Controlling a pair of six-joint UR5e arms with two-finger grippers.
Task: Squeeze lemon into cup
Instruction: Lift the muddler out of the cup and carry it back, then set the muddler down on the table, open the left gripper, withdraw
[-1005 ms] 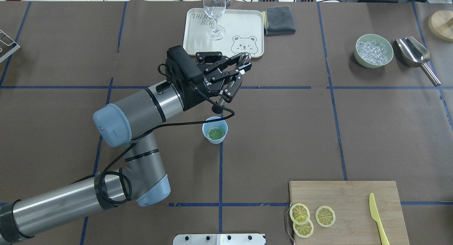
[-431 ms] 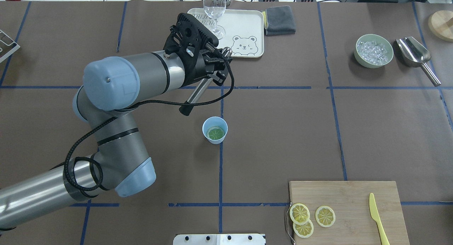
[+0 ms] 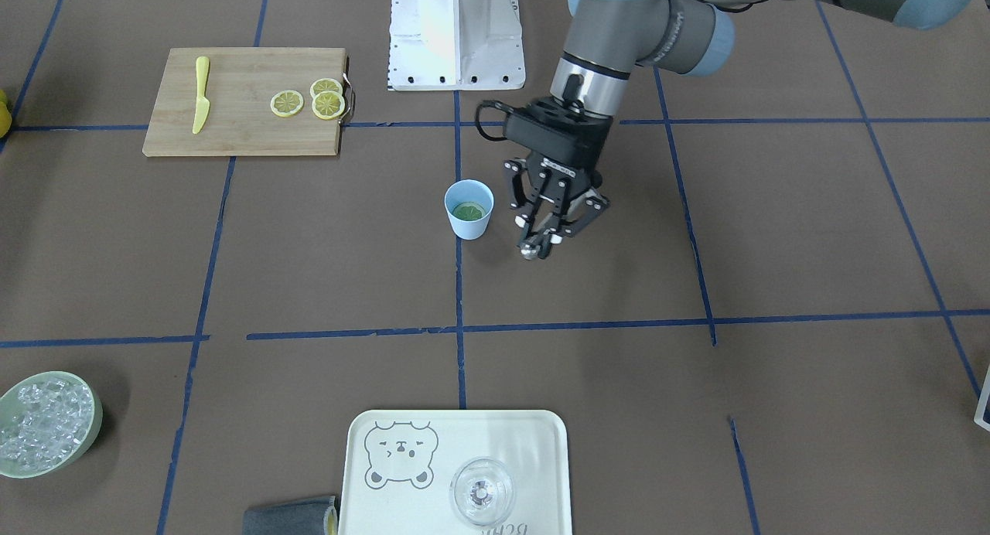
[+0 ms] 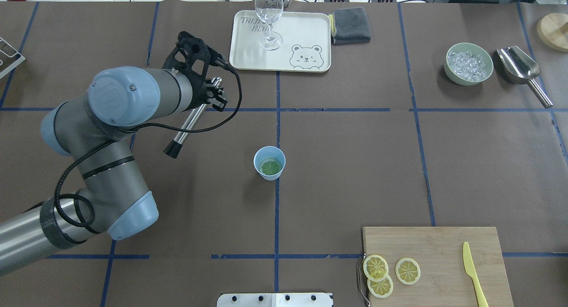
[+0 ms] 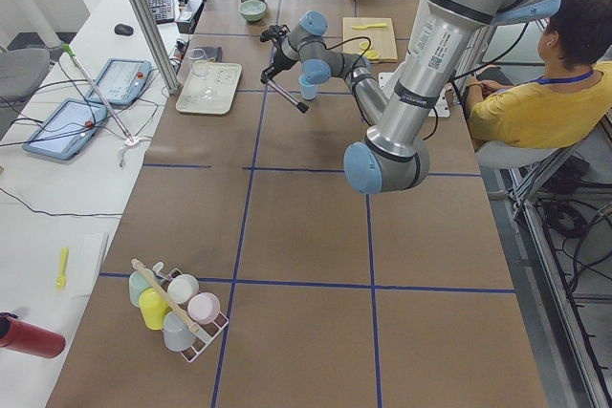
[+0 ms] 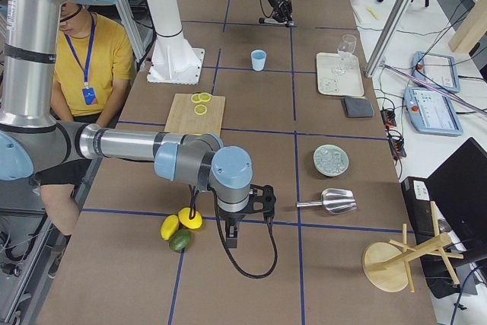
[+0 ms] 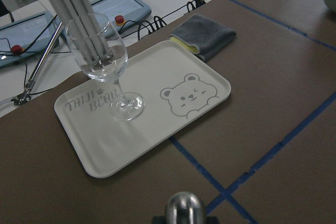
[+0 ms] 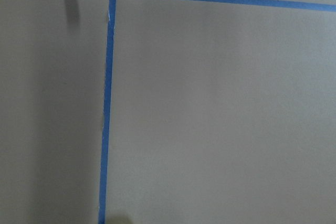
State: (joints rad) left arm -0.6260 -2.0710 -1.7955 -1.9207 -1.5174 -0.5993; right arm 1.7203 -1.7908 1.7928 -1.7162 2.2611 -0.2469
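Here, left pincer: closed around the upper end of a metal muddler, which is held slanted above the counter, its black tip pointed toward the near left.
Right pincer: seen only by the side camera, above the counter's right end; whether it is open or closed cannot be told.
Cup: stood upright at the middle of the counter, apart from the left pincer; a green disc is seen at its bottom.
Lemon slices: three are laid flat on the cutting board at the near right, two overlapping, the third just beside them.
Knife: laid on the same board, right of the slices.
Tray: placed at the far middle, with a clear glass stood on it.
Bowl of ice: set at the far right, beside a metal scoop.
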